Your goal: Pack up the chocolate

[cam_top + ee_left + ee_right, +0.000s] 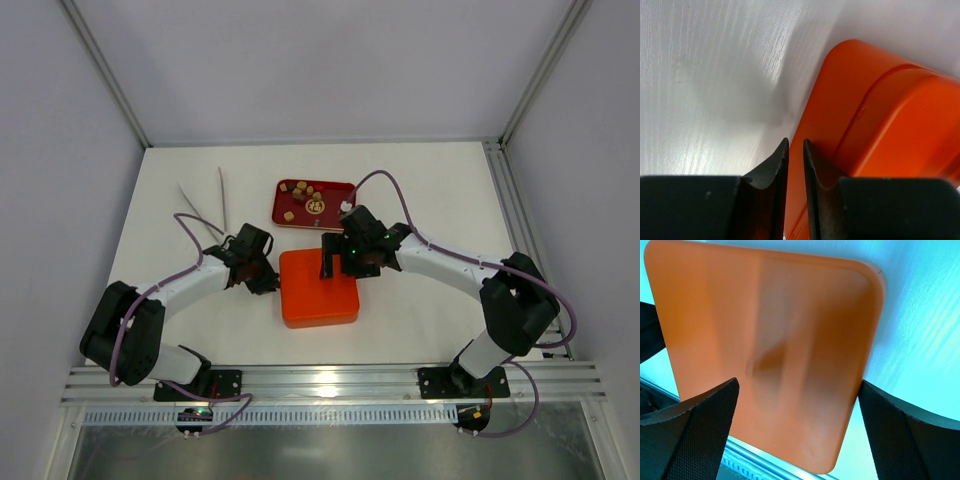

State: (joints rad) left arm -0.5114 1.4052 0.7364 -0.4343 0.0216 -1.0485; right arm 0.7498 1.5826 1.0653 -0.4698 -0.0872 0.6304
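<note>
While the chocolate (305, 196) sits in a red tray (279, 202) toward the far middle of the surface (440, 190), both arms reach in at the orange box (318, 300) nearer the bases. The pieces are small brown cubes with one rounder, paler piece among them (too small in the top view to count with confidence), and none is in either pincer. The box lies just on the near side of the tray, with its flat orange lid (790, 315) covering it. The right pincer (797, 387) hangs above the far part of the lid with its fingers spread wide and nothing between them; in its wrist view the lid fills the space beneath the gap. The left pincer (796, 150) is low at the box's left edge, its two fingers (772, 172) drawn almost together with only a thin slit left, gripping nothing that can be seen. Whether its tips touch the box cannot be told. A pair of long pale tweezers (222, 200) lies on the surface left of the tray.
</note>
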